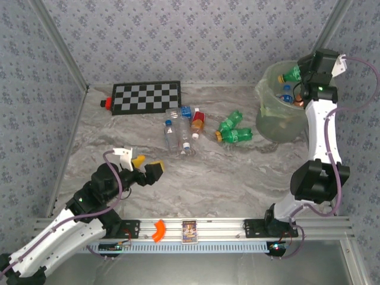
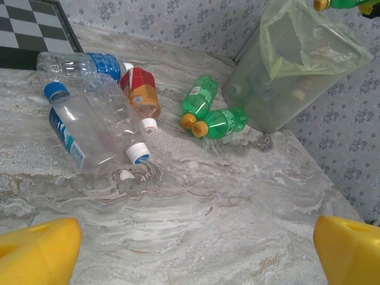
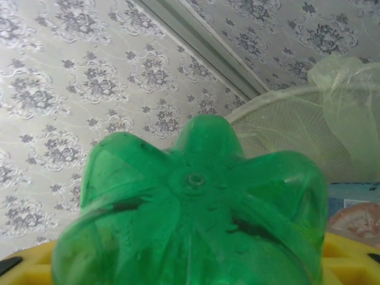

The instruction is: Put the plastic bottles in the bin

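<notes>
- Three clear plastic bottles (image 1: 172,135) with blue labels, one orange-brown bottle (image 1: 198,122) and two green bottles (image 1: 228,124) with orange caps lie mid-bench on the marbled bench (image 1: 225,184)
- One more green bottle (image 1: 291,74) sits in the right pincer (image 1: 300,76) above the round pale-green lined bin (image 1: 274,122); whether it is clamped, I cannot tell
- The bottles inside the bin are too hidden to count
- The left pincer (image 1: 147,165) gapes wide, empty, near-left

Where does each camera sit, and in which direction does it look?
Top external: above and behind the bases, looking down on the table; both arms show, left gripper open, right gripper over the bin.
Left wrist: low, facing bottles on the table and the bin; yellow fingertips at the bottom corners.
Right wrist: facing a green bottle between its fingers, bin rim beyond.
Shared: the bin, in all three.
</notes>
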Available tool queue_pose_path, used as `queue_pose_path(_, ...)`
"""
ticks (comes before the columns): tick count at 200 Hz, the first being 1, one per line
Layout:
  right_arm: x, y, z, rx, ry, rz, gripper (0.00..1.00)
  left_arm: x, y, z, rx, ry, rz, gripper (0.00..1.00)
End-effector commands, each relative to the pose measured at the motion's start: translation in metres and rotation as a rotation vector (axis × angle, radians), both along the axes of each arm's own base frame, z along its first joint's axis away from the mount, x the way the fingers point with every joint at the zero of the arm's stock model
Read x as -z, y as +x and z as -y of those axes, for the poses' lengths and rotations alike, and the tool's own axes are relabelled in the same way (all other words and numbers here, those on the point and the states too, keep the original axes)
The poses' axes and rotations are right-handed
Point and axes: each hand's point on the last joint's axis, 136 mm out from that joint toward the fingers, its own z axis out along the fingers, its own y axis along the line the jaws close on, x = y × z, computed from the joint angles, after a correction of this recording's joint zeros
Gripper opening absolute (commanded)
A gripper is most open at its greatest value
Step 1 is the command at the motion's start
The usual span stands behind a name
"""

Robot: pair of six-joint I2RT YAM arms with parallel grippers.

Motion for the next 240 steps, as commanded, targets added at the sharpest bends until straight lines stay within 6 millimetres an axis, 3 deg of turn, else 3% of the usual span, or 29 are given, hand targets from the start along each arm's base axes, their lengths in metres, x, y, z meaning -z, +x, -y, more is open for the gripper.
queue_pose_path(1,-0.007,0.002,0.000,0.016,-0.024,-0.028,0.80,-0.019,-0.005,-0.003,0.007,-0.019,0.027,1.00)
queue_pose_path(6,-0.007,0.003,-0.001,0.005,-0.036,-0.036,0.96,-0.019,-0.004,-0.003,0.005,-0.018,0.027,1.00)
queue_pose_path(9,-0.008,0.003,-0.002,-0.002,-0.041,-0.040,1.00,-0.019,-0.005,-0.003,0.005,-0.017,0.028,1.00)
queue_pose_path(71,-0.026,-0.015,-0.004,-0.023,-0.135,-0.053,1.00,-0.015,-0.001,0.003,0.014,-0.013,0.019,1.00)
queue_pose_path(115,-0.042,-0.026,-0.023,-0.084,-0.194,-0.031,1.00,-0.008,0.003,0.005,0.006,0.003,-0.006,1.00)
queue_pose_path(160,-0.044,-0.043,-0.069,-0.203,-0.240,-0.002,1.00,0.013,0.011,0.007,-0.029,0.053,-0.070,1.00)
queue_pose_path(205,-0.020,-0.065,-0.122,-0.333,-0.256,-0.010,1.00,0.030,0.019,0.012,-0.043,0.087,-0.108,1.00)
queue_pose_path(240,0.008,-0.077,-0.181,-0.499,-0.340,-0.049,1.00,0.033,0.025,0.022,-0.032,0.098,-0.135,1.00)
